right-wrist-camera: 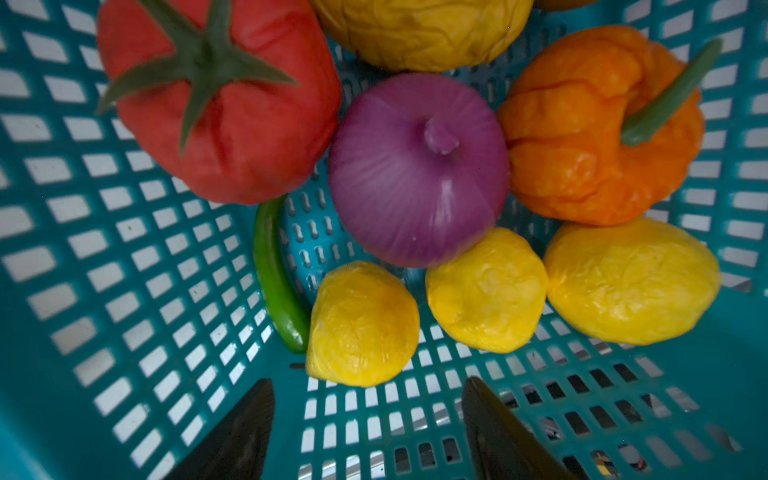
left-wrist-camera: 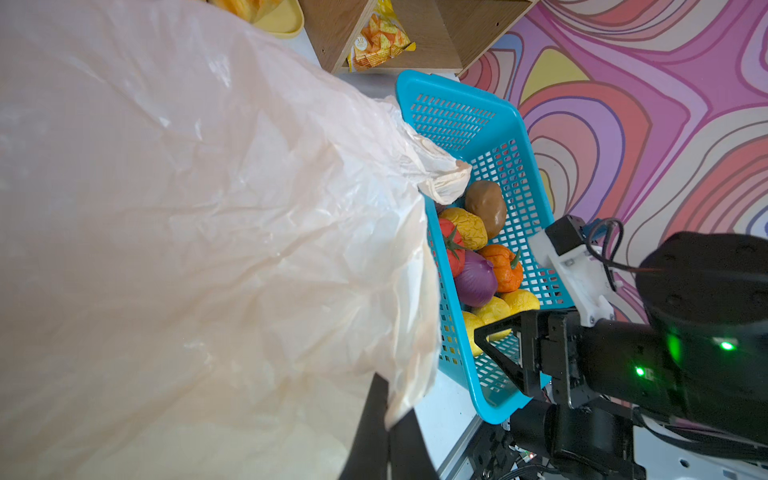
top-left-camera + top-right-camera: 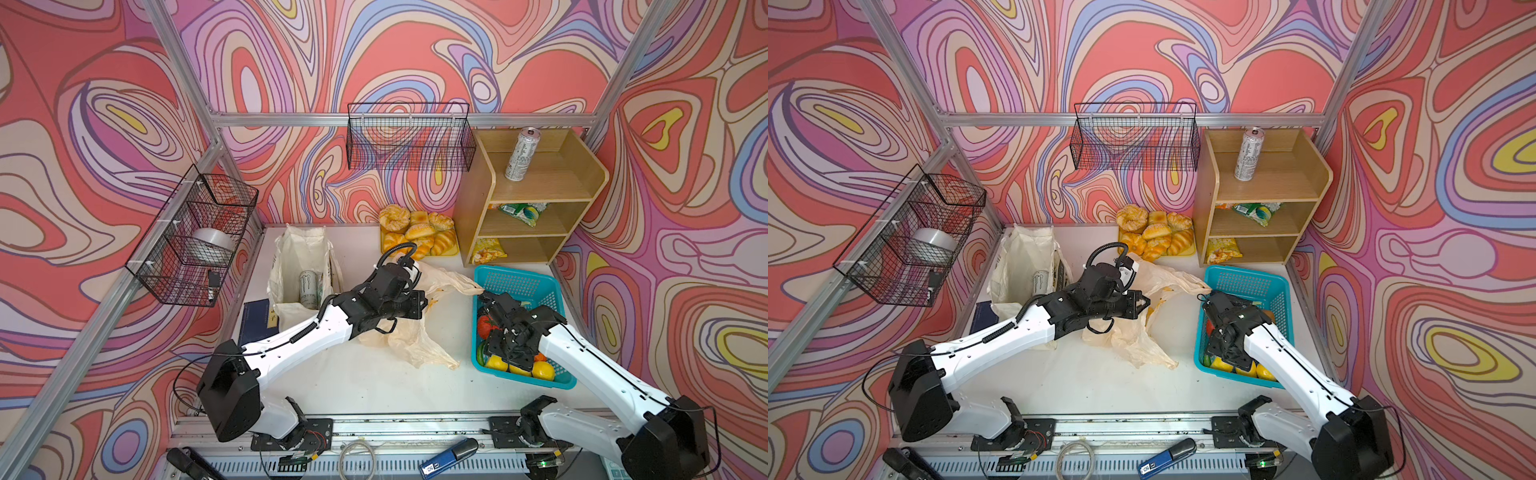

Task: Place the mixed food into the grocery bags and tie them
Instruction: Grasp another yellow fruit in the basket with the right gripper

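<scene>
Centre of both top views: your left gripper [image 3: 1142, 306] is pinched tight on a fold of the thin cream translucent plastic bag [image 3: 415, 345]. The bag lies crumpled on the white table [image 3: 374, 386] and rises around the jaws. One twisted handle [image 3: 461, 284] of it reaches over the rim of the teal plastic mesh basket [image 3: 519, 282], right of centre.

Your right gripper [image 1: 365, 432] hangs over the lower end of that basket with its jaws well apart and nothing between them. The right wrist view shows three wrinkled yellow lemons [image 1: 486, 291] in a row on the basket floor just ahead of it. A slim curved green vegetable [image 1: 276, 282] lies beside them, and a purple onion [image 1: 415, 174], a red tomato [image 1: 232, 116] and an orange pepper [image 1: 590, 137] lie beyond.

Left of centre, the off-white cloth tote [image 3: 291, 257] stands open with a tall white-silver drink can [image 3: 309, 289] upright inside. A second such can [image 3: 521, 153] stands on top of the wooden shelf unit [image 3: 582, 178] at upper right. A green snack packet [image 3: 521, 212] and a yellow snack packet [image 3: 488, 251] sit on its lower shelves. Golden-brown bread rolls [image 3: 415, 232] rest on a yellow tray [image 3: 454, 251] just left of the shelf unit
</scene>
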Available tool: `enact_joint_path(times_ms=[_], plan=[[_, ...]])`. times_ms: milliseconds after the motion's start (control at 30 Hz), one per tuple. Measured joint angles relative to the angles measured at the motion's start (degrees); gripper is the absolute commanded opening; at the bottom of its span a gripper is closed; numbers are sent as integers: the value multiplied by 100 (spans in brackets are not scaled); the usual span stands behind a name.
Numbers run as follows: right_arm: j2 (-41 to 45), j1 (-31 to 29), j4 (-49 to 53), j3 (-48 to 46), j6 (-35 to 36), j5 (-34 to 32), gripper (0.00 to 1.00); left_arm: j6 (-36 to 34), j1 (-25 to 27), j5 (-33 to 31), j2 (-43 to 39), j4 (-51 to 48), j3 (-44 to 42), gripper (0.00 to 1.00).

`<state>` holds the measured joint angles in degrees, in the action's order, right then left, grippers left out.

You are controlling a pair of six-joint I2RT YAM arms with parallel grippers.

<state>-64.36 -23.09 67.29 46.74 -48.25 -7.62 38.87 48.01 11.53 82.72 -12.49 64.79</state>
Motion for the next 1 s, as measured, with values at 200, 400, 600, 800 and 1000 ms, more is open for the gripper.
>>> enact_joint_path(times_ms=[200, 400, 600, 800, 1000], plan=[[-546, 249, -581, -212, 85, 380, 77, 39, 0, 28, 0, 87, -74, 0], [-782, 282, -979, -439, 81, 673, 73, 42, 0, 26, -2, 140, -85, 0], [-776, 289, -1161, -579, 70, 793, 61, 44, 0, 24, -2, 162, -85, 0], [-404, 317, -1119, -573, 48, 780, 36, 83, 0, 24, -2, 162, -85, 0], [234, 330, -835, -245, -44, 627, 23, 83, 0, 22, -2, 160, -83, 0]])
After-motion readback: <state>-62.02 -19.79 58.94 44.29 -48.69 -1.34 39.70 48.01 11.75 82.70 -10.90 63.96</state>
